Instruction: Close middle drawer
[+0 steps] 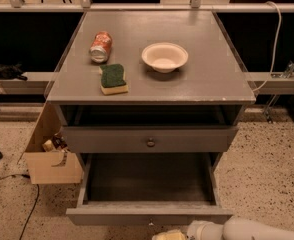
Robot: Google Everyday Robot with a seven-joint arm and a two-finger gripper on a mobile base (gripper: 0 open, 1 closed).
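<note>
The middle drawer [149, 184] stood pulled far out of the grey cabinet, its long box tray open to the camera and its dark inner floor in plain view. Its plain front panel [107, 216] lay lowest in the picture, with a tiny knob [149, 223] at the centre of it.

Just below and to the right of that knob, at the bottom edge of the view, sat the gripper [171, 235], a pale yellowish shape cut off by the frame. It was near the front panel, but contact could not be made out, and whether the gripper was open or closed could not be told. Behind it, a white arm segment [247, 230] ran off toward the lower right corner.

Above the open tray, the upper drawer front [107, 140] with a bigger round metal knob [150, 142] stuck out a little from the cabinet, leaving a dark gap under the tabletop [217, 74].

On the tabletop, an orange-and-white can [100, 46] lay on its side at the left. A green-topped yellow sponge [113, 78] lay just in front of it, near the front edge. A cream bowl [164, 57] stood upright to the right of both, apart from them.

On the speckled floor [267, 174] to the left of the cabinet, an open cardboard box [49, 166] stood against its side, with small items inside. A white cable [274, 34] hung at the right, behind the cabinet.
</note>
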